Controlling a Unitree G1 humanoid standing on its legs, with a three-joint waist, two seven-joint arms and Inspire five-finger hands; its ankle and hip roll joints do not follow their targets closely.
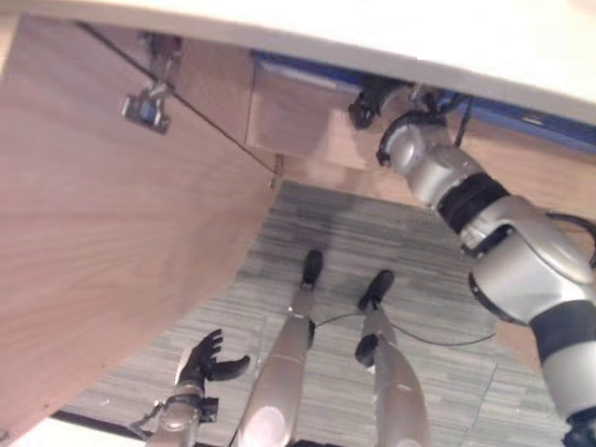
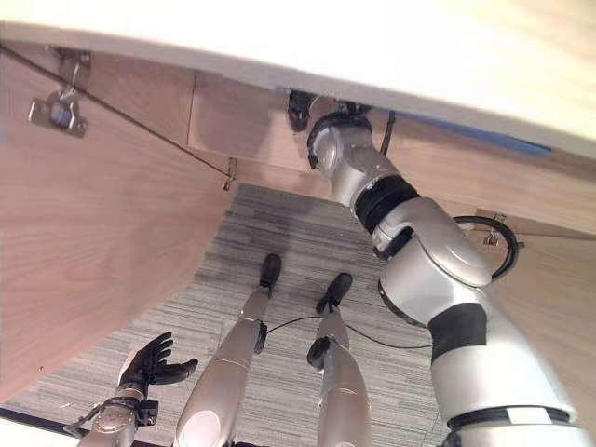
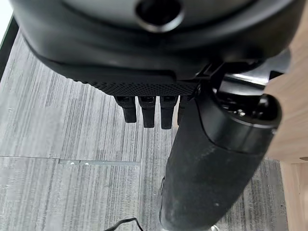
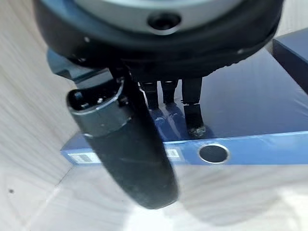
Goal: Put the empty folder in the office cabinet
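The cabinet (image 1: 112, 233) is light wood-grain board, matt and smooth, and its open door carries a shiny metal hinge (image 1: 146, 109). The folder (image 4: 250, 96) has a blue cover, smooth with a soft sheen that mirrors the fingertips; its spine has a dark round hole ringed in pale metal. The floor (image 3: 62, 125) is grey carpet tile, streaked and rough. Both the right hand (image 4: 159, 91) and left hand (image 2: 149, 365) look like matt black plastic.
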